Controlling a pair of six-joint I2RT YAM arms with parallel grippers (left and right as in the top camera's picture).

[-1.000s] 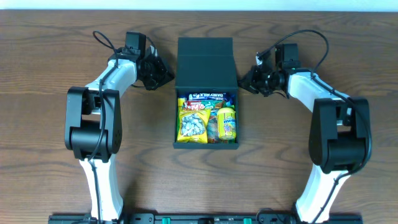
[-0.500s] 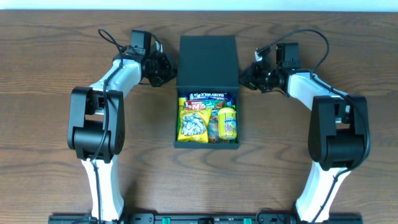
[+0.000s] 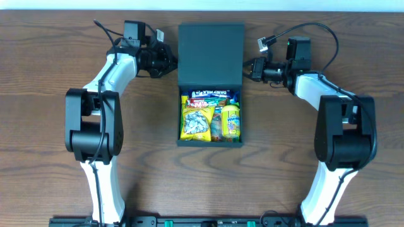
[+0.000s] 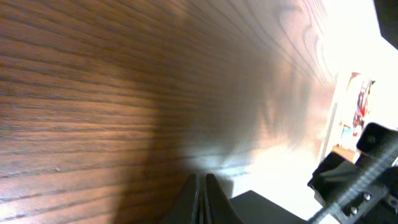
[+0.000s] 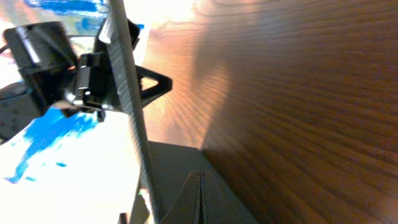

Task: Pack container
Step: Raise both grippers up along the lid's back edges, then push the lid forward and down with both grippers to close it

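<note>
The container [image 3: 210,140] is a dark rectangular box at the table's middle, filled with snack packets [image 3: 210,117]. Its hinged flap lid [image 3: 211,53] stands raised behind the packets, seen as a thin edge in the right wrist view [image 5: 127,99]. My left gripper [image 3: 170,61] is shut and empty at the lid's left edge; its fingers [image 4: 201,190] are pressed together. My right gripper [image 3: 249,68] is shut and empty at the lid's right edge; its fingers [image 5: 200,190] are pressed together beside the lid.
The wooden table [image 3: 50,94] stretches to both sides of the box. Both arm bases [image 3: 95,135] stand near the front edge, left and right of the box.
Both grippers have moved farther back along the lid's sides. The lid has risen and reaches farther toward the back than a second ago.
</note>
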